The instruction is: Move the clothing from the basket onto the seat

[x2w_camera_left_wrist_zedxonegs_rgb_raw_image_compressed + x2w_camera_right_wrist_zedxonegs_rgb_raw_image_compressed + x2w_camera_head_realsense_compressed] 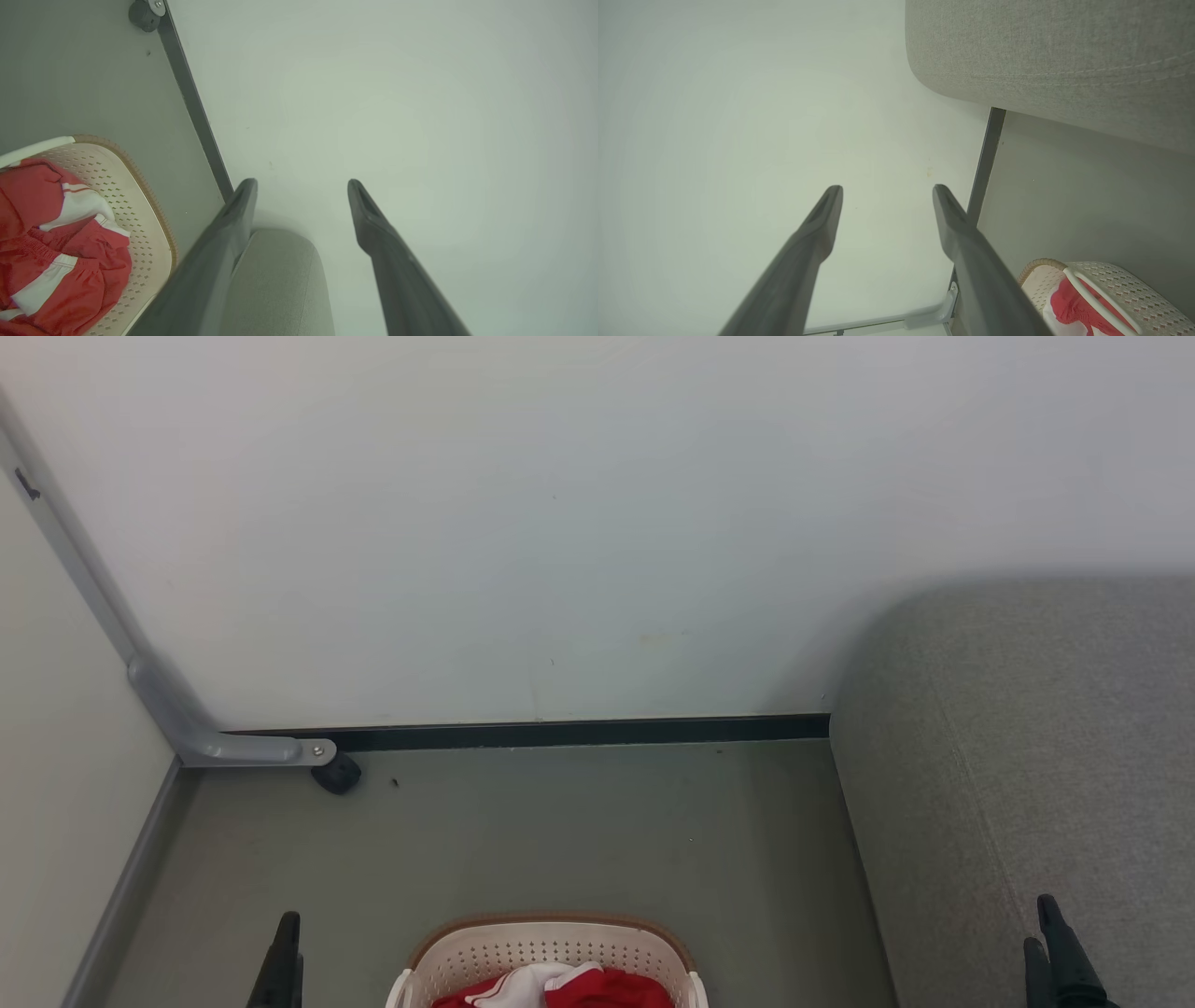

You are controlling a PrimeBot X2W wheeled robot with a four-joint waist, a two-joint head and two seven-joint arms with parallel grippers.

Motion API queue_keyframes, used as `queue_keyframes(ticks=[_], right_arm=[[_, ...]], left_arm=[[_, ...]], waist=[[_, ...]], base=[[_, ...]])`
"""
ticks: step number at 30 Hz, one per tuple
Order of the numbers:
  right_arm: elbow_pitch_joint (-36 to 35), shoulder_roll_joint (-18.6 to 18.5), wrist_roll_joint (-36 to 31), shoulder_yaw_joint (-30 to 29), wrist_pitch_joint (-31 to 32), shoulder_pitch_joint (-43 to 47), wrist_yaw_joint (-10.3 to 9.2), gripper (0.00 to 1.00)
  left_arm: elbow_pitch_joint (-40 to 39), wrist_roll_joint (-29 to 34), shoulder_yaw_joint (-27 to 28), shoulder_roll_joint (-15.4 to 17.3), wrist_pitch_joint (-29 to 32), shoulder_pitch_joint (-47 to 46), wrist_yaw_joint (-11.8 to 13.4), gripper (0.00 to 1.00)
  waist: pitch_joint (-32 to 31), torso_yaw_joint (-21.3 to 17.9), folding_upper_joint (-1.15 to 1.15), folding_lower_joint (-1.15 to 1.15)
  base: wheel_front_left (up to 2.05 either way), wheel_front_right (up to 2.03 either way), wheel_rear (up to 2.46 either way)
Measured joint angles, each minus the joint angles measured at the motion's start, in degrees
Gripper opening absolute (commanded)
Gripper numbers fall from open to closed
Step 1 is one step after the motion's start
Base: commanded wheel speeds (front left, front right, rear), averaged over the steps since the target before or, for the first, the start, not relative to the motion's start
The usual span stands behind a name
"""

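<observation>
Plainly, found the red-and-white clothing (560,987) bunched inside the cream perforated basket (551,947), low in the middle of the head view. Judged the first pick not yet begun: nothing lifted, nothing lying on the grey upholstered seat (1027,756) at the basket's right. Saw the left gripper (302,183) and the right gripper (888,188) with fingers spread wide, empty, well clear of the fabric. Reckoned the next move called for lowering one gripper into the basket and pinching a fold of soft cloth. Noted a grey-green floor (607,821), a bare pale wall (560,523), dark skirting (579,733) and a black castor (336,775).
</observation>
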Motion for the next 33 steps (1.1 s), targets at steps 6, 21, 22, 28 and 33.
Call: queue_keyframes(ticks=[6,21,22,28,33], right_arm=[[-0.1,-1.2,-4.2,1.5,-1.8,-0.4,0.00,1.00],[0.0,-5.0,-18.9,7.2,-5.5,-1.7,-0.52,1.00],[0.1,-5.2,-20.0,7.6,-5.8,-1.8,-0.53,1.00],[0.2,-6.7,-26.4,10.2,-6.9,-2.7,-1.53,1.00],[0.5,-7.8,-31.9,12.5,-8.2,-2.7,-2.76,1.00]], left_arm=[[-0.3,3.7,-1.5,1.0,-1.7,-0.9,0.0,1.00],[-0.7,17.1,-5.5,3.6,-5.1,-2.3,0.7,1.00],[-0.7,18.5,-5.7,3.7,-5.1,-2.3,1.1,1.00],[-0.9,25.5,-7.2,4.5,-6.5,-2.3,2.9,1.00],[-1.3,31.2,-9.0,5.5,-7.6,-2.3,4.1,1.00]], waist=[[0.0,0.1,0.00,0.00],[-0.3,0.4,0.00,0.00],[-0.4,0.4,0.00,0.00],[-0.7,0.4,0.00,0.00],[-0.8,0.4,0.00,0.00]], base=[[0.00,0.00,0.00],[0.00,0.00,0.00],[0.00,0.00,0.00],[0.00,0.00,0.00],[0.00,0.00,0.00]])
